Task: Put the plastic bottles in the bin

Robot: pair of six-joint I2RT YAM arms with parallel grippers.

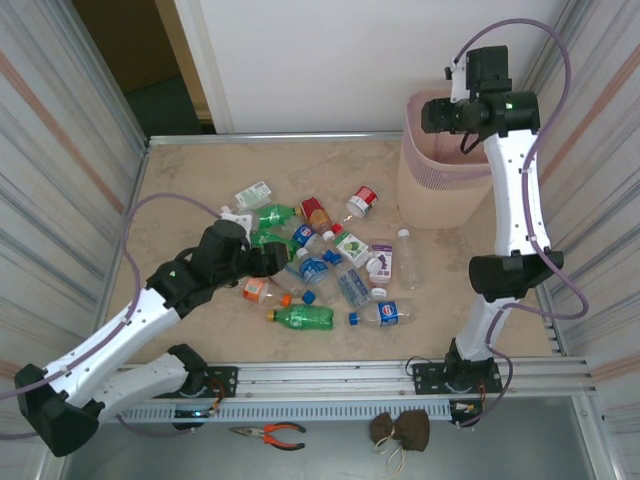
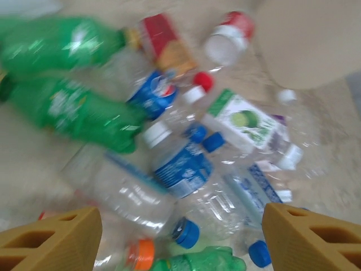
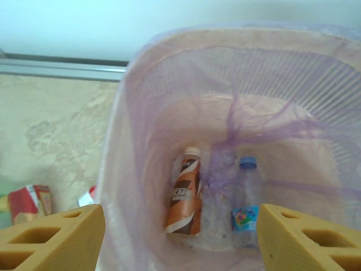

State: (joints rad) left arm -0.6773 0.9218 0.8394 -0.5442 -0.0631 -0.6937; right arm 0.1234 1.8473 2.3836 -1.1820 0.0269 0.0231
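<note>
Several plastic bottles (image 1: 320, 265) lie in a loose heap mid-table, clear, green and orange ones among them. My left gripper (image 1: 265, 262) hovers open over the heap's left side. In the blurred left wrist view its fingers (image 2: 56, 240) frame a clear blue-labelled bottle (image 2: 183, 166) and a blue cap (image 2: 187, 232), touching nothing. The bin (image 1: 430, 190) stands at the far right. My right gripper (image 1: 442, 115) hangs open above its mouth and holds nothing. Inside the bin (image 3: 121, 141) lie a brown coffee bottle (image 3: 185, 195) and a clear blue-capped bottle (image 3: 246, 203).
A green bottle (image 1: 300, 317) and a clear blue-capped one (image 1: 385, 314) lie nearest the front rail. Another clear bottle (image 1: 405, 255) lies close to the bin. Pliers (image 1: 268, 433) and a small brown pouch (image 1: 400, 430) sit below the rail. Corrugated walls close both sides.
</note>
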